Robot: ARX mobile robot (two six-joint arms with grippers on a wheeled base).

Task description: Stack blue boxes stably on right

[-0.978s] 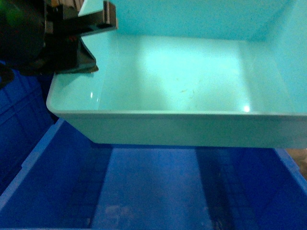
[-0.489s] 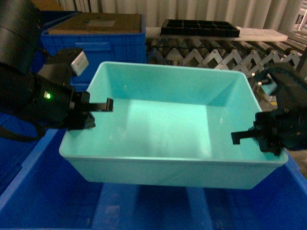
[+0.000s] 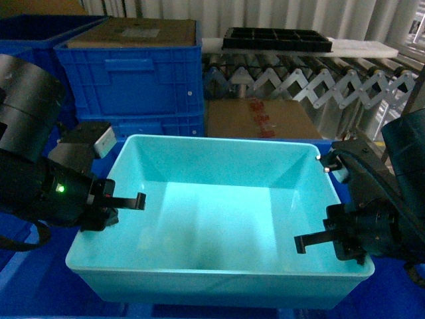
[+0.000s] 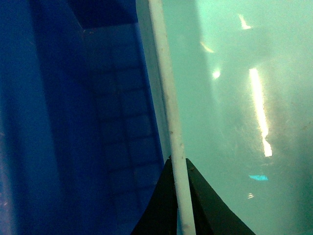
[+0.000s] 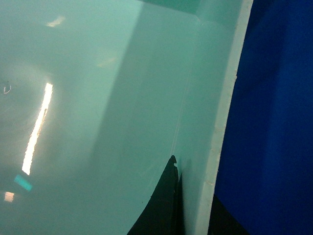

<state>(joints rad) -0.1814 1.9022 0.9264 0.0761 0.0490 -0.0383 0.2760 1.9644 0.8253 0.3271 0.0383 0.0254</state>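
One light turquoise blue box (image 3: 219, 219) hangs level between my two grippers, low over a big dark-blue crate (image 3: 23, 276). The left gripper (image 3: 111, 203) is shut on the box's left rim (image 4: 164, 88), a black finger on each side of the thin wall, as the left wrist view shows (image 4: 177, 164). On the opposite side, my right gripper (image 3: 335, 239) is shut on the right wall; one finger lies inside and one outside (image 5: 194, 180). The box is empty. No other turquoise box shows.
Dark-blue crate walls flank the box (image 4: 73, 122) (image 5: 274, 122). Behind stand stacked dark-blue ribbed crates (image 3: 133, 73) topped with cardboard, a cardboard box (image 3: 262, 118), a roller conveyor (image 3: 319, 83) and a black tray (image 3: 275, 38).
The box has dropped from close in front of the head camera to low over the dark-blue crate. Both grippers came down with it and kept their hold.
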